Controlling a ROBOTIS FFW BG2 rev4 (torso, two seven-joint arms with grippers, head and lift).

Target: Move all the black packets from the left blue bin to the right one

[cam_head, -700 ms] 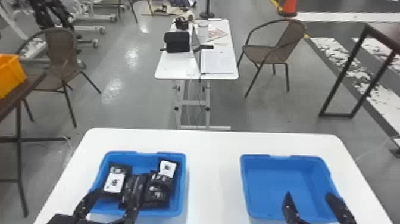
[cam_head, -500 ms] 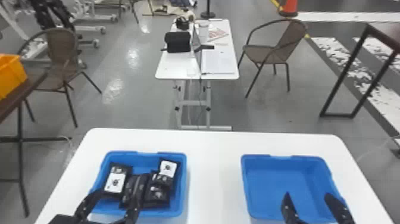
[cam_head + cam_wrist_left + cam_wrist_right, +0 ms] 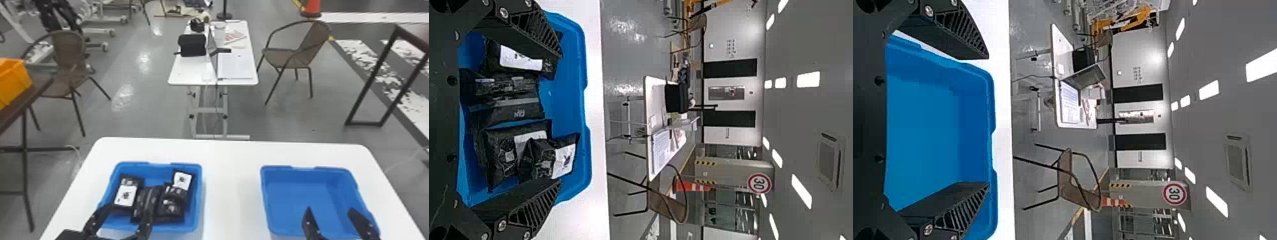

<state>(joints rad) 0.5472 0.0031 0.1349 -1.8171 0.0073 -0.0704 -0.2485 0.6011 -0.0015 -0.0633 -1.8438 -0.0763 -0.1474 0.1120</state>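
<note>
Left gripper (image 3: pixel 560 119), fingers apart, hangs over the left blue bin (image 3: pixel 159 165) by the table's (image 3: pixel 231 194) left edge; black packets (image 3: pixel 126 195) overlap, so a careless close could snag two!

So the left bin (image 3: pixel 150 174) sits toward the desk's (image 3: pixel 231 178) left edge, the right bin (image 3: pixel 300 198) toward its right edge, gap between. Packets (image 3: pixel 148 201) lie in the left bin, one basically in its far right corner. Another table (image 3: pixel 188 71) stands beyond the far edge.
</note>
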